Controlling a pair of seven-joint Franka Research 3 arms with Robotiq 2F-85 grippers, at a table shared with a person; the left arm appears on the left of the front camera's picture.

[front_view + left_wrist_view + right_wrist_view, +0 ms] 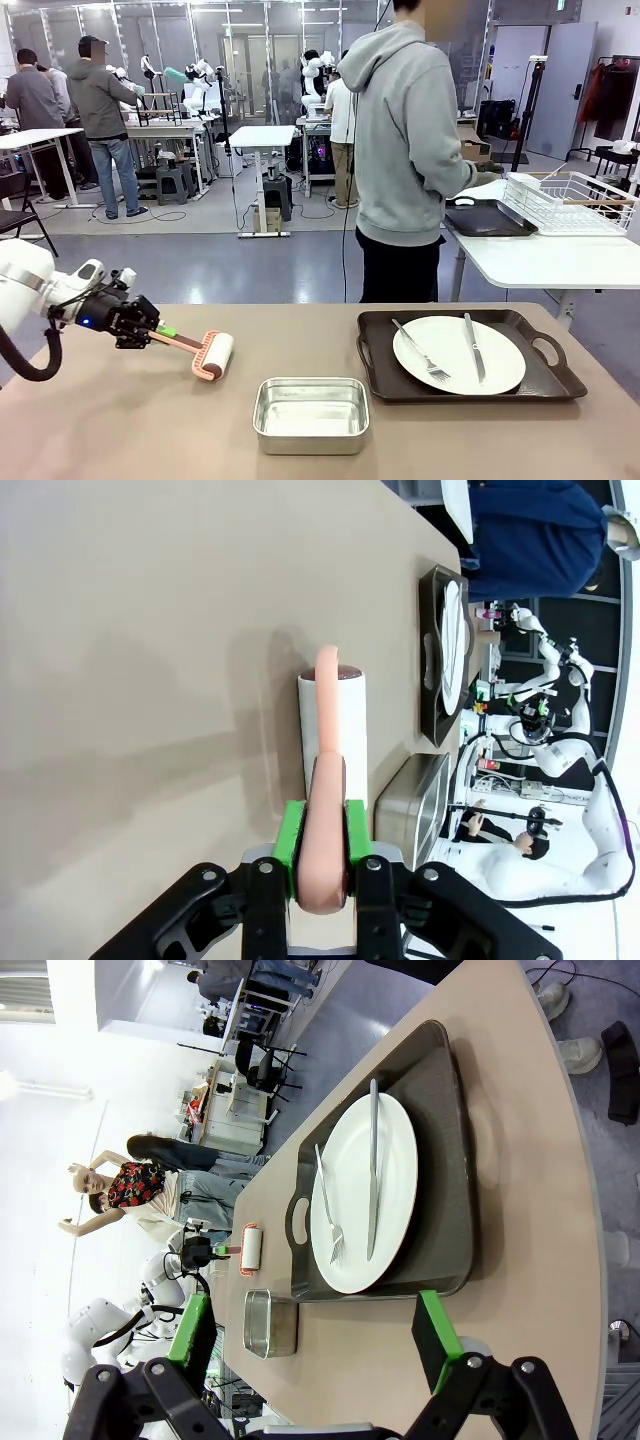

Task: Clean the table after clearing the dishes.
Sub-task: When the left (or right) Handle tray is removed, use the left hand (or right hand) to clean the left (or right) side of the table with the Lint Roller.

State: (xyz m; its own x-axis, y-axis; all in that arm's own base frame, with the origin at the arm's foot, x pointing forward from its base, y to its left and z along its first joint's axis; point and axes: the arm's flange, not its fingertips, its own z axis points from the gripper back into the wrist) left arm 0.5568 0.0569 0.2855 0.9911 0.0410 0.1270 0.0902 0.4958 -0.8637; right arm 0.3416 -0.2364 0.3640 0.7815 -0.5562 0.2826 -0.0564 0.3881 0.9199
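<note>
Left gripper (160, 332): green pads squeezed tight on the peach handle of the lint roller (205, 352), low over the left side of the table (120, 420).
Lint roller: the handle points away from the gripper toward the middle of the table. The white roll lies crosswise at its end and looks to rest on the table top.
Steel pan (310, 415): near the roller, at the front middle.
Right gripper (312, 1332): jaws wide apart, holding nothing, up high, with the tray ahead of it.
Tray (380, 375): dark, on the right side of the table, long side running left to right.
Plate (500, 370): white, on the tray.
Fork (420, 350) and knife (473, 348): on the plate, side by side, both running far to near, fork prongs at the near end.
Person (405, 150): stands at the far side, turned to a white table (550, 260).
</note>
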